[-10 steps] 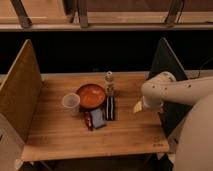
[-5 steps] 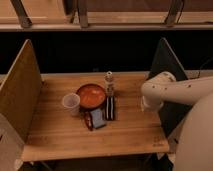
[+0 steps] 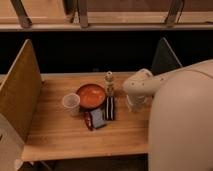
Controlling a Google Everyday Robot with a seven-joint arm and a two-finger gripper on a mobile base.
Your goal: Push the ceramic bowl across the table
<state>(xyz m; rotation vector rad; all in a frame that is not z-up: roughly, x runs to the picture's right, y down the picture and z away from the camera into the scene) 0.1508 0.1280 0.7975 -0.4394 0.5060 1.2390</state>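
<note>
I read the ceramic bowl at mid-counter, just right of a translucent cup and just left of a small upright bottle. A dark flat item and a small packet lie near of the bowl. The gripper hangs low over the counter, right of the bottle and apart from the bowl; I cannot tell its opening state. Judgement: the push is not yet started. Approach, contact and the whole travel remain.
</note>
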